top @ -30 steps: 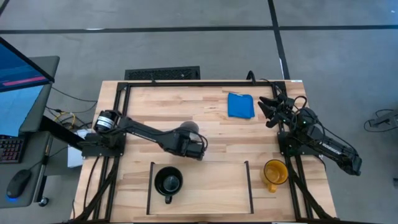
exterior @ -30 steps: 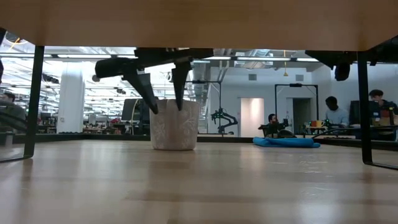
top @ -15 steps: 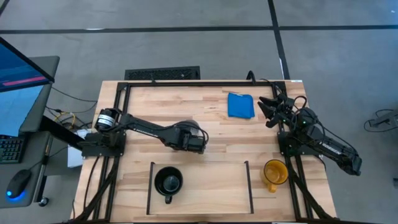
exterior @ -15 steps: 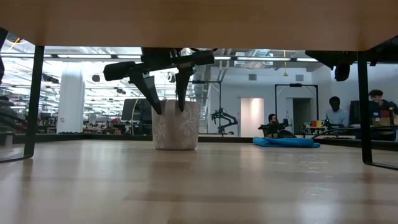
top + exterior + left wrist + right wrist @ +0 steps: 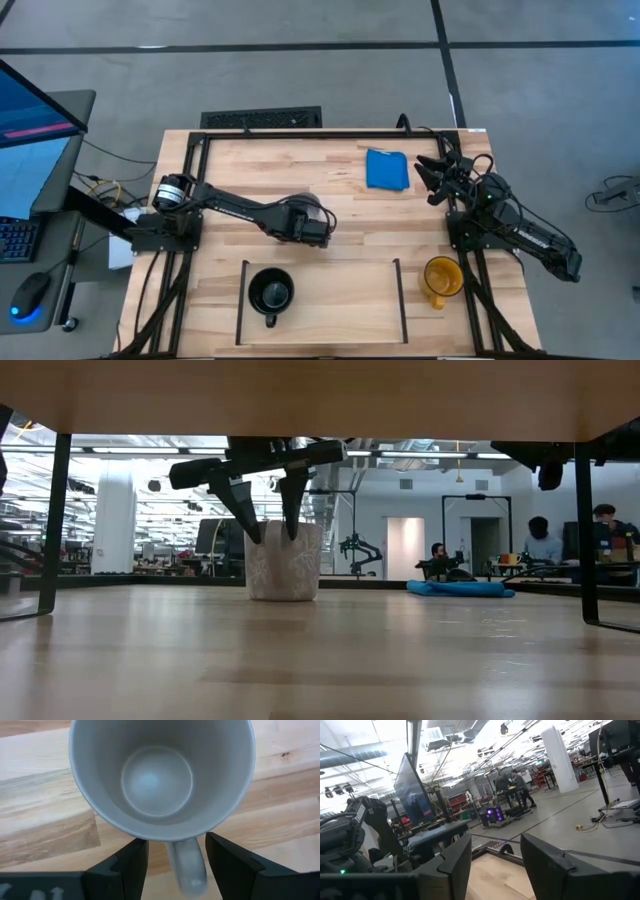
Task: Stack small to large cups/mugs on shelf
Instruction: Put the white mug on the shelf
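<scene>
The pale grey-white mug (image 5: 157, 780) stands upright on its base on the table's middle; it also shows in the low view (image 5: 283, 565). My left gripper (image 5: 308, 222) is open above it, pointing down. Its two fingers (image 5: 132, 862) stand on either side of the mug's handle (image 5: 187, 865), just outside the rim. The small black mug (image 5: 270, 292) stands on the shelf (image 5: 340, 300), at its left end. The yellow-orange mug (image 5: 440, 276) stands on the table just right of the shelf's right bar. My right gripper (image 5: 432, 172) is open and empty at the far right.
A blue cloth (image 5: 387, 168) lies at the far right of the table, close to my right gripper. Black frame rails run along the table's edges. The shelf's two black upright bars (image 5: 243, 300) bound the near middle. Bare wood lies between the grey mug and the shelf.
My left gripper has gone a little toward the table's far edge and now stands over the grey mug's near side, its fingers astride the handle. The mug has stayed where it was.
</scene>
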Controlling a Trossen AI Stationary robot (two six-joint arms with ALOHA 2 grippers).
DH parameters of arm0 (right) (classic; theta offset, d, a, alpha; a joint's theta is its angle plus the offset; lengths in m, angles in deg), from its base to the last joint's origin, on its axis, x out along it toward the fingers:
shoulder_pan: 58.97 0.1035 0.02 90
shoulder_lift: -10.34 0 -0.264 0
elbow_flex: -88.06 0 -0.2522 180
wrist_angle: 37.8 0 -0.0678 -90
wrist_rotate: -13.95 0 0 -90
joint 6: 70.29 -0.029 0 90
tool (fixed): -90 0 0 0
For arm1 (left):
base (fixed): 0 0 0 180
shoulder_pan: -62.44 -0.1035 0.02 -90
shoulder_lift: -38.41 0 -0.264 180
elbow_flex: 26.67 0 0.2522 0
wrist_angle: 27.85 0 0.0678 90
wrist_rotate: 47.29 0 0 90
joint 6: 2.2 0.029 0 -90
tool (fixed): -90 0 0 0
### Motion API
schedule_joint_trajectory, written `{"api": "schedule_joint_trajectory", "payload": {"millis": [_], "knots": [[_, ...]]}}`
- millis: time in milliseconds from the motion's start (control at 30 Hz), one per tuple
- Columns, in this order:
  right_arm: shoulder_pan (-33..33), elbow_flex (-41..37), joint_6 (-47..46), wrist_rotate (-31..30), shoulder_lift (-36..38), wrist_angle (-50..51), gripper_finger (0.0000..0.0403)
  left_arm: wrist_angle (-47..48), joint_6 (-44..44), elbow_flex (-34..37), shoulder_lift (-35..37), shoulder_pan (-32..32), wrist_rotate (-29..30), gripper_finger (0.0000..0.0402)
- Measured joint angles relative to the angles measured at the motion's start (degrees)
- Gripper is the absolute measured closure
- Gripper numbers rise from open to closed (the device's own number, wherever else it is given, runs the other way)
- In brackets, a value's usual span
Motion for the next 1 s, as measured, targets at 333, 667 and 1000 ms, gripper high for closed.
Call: {"api": "schedule_joint_trajectory", "payload": {"millis": [333,667,1000], "knots": [[0.0,0.0,0.0,0.0,0.0,0.0,0.0211,0.0,-0.5,0.0,0.0,0.0,-1.2,0.0261],[0.0,0.0,0.0,0.0,0.0,0.0,0.021,0.2,2.4,0.1,0.0,0.0,1.2,0.0322],[0.0,0.0,0.0,0.0,0.0,0.0,0.0211,-0.1,5.4,0.1,0.0,0.0,0.9,0.0327]]}}
